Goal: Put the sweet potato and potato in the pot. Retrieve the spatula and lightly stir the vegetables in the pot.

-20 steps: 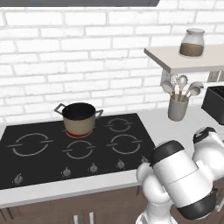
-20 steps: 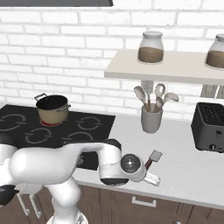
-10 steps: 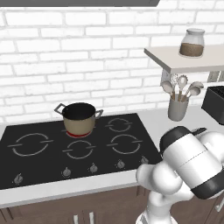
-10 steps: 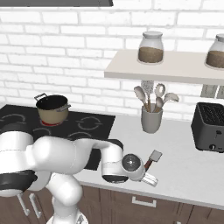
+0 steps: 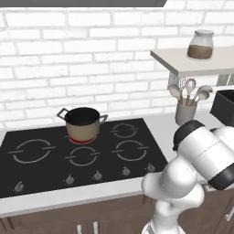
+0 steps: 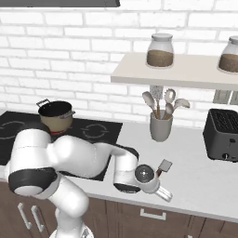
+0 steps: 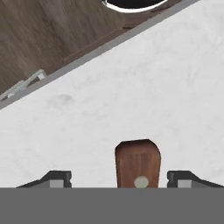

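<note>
White brick backs the pale bench; utensil crock and toaster stand far behind. Hand spread astride the spatula handle, apart from both fingertips.

Bare white counter lay open around the spatula, its handle end flanked by spread fingertips. A utensil crock and black toaster stood well back by the wall.

Wooden spatula handle (matt finish).
</note>
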